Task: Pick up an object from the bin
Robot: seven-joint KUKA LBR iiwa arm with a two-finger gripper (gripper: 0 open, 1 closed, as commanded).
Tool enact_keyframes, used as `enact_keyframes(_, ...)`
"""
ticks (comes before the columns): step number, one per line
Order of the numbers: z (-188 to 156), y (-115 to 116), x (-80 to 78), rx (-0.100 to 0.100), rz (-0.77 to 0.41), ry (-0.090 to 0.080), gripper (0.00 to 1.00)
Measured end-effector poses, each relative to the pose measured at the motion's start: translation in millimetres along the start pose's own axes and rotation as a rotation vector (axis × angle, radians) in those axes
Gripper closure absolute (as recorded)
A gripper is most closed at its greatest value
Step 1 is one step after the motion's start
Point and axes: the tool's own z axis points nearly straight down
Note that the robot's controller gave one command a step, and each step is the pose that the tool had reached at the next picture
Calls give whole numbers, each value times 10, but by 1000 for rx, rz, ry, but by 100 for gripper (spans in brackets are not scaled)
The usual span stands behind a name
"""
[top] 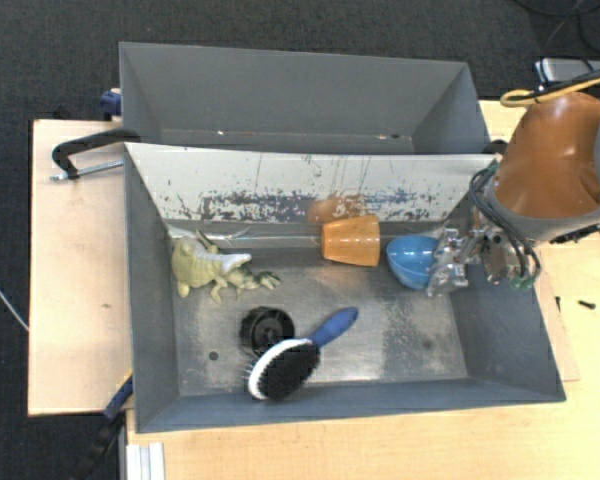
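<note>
My gripper hangs at the right side of the bin, its metal fingers pointing left, right beside a blue egg-shaped cup that lies by the back wall. Whether the fingers touch the cup I cannot tell. An orange cup lies on its side just left of the blue one, against the back wall.
A pale green toy dinosaur lies at the back left. A black round cap and a brush with a blue handle and white-rimmed black head lie near the front. The arm's orange cover sits over the bin's right rim.
</note>
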Motion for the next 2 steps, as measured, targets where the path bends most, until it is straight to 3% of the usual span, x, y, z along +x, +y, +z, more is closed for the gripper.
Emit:
enact_keyframes(1, -13, 4, -13, -1, 0, 7, 100)
enact_keyframes(2, -480, 4, -43, 0, 0, 2, 100)
